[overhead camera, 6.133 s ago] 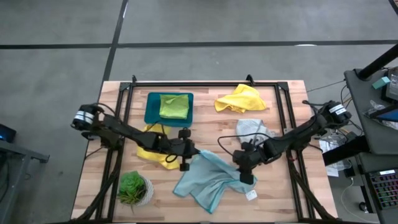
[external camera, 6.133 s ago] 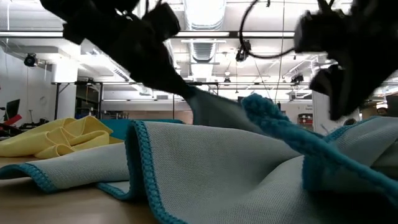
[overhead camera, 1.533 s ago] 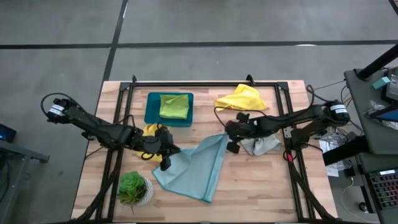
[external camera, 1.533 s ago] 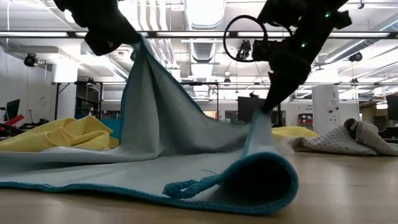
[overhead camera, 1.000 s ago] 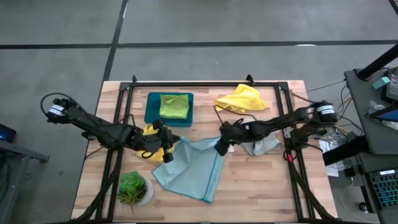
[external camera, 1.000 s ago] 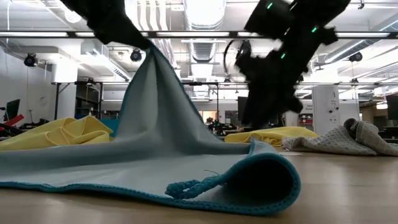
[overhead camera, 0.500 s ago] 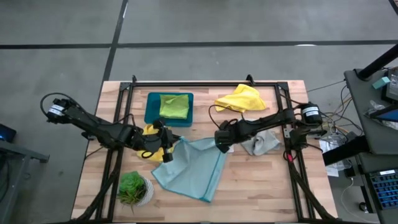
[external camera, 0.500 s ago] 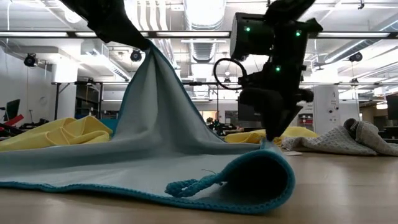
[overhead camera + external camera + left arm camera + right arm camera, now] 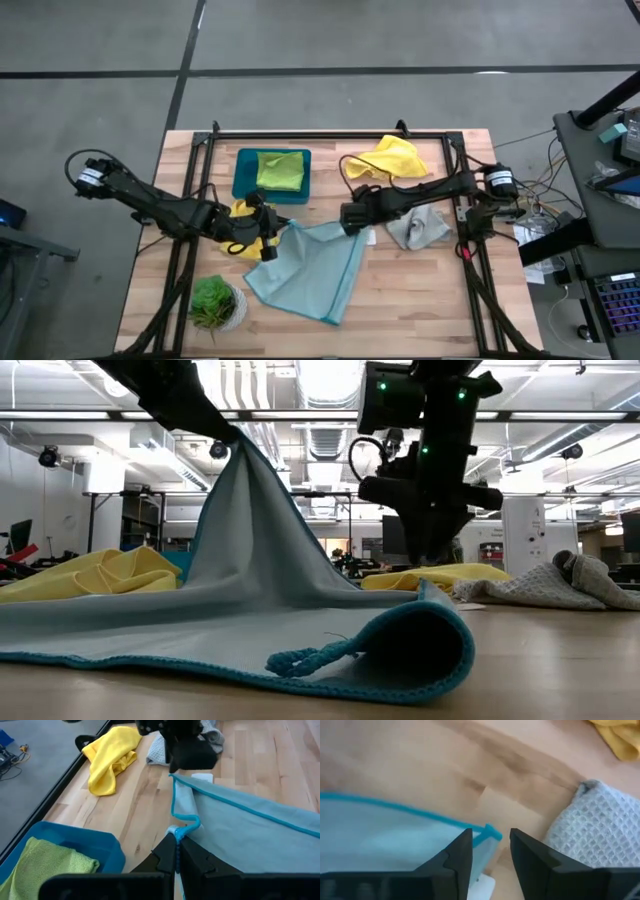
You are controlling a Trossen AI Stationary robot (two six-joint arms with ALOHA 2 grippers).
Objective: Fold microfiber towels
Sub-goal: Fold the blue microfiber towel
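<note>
The light blue towel [image 9: 310, 270] lies spread on the middle of the table. Its left corner is raised into a peak [image 9: 235, 445], and my left gripper [image 9: 272, 240] is shut on it. The far right corner [image 9: 492, 832] is curled over on the table. My right gripper [image 9: 350, 222] points steeply down just above that corner. It is open, with one finger on each side of the corner [image 9: 430, 595]. I cannot tell whether it touches the cloth. My left gripper pinches the towel's teal hem [image 9: 176, 836] between its two fingers, right at the bunched left corner. The fingers come from the table's left, slanting down. That corner is lifted clear, and the cloth falls from it like a tent onto the table.
A teal tray [image 9: 240, 178] at the far left holds a folded lime green towel [image 9: 280, 170]. A yellow towel [image 9: 390, 158] lies crumpled at the far side, a grey towel [image 9: 420, 230] right of my right gripper, another yellow one [image 9: 240, 215] under my left arm. A potted plant [image 9: 215, 303] stands near left.
My right gripper has shifted a good way toward the table's far edge and stayed at about the same height. It has tipped from a slant to pointing steeply down over the towel's far right corner, and it has rolled about. My left gripper has risen and moved sideways, and the towel has gone from a loose heap to spread out with its left corner raised.
</note>
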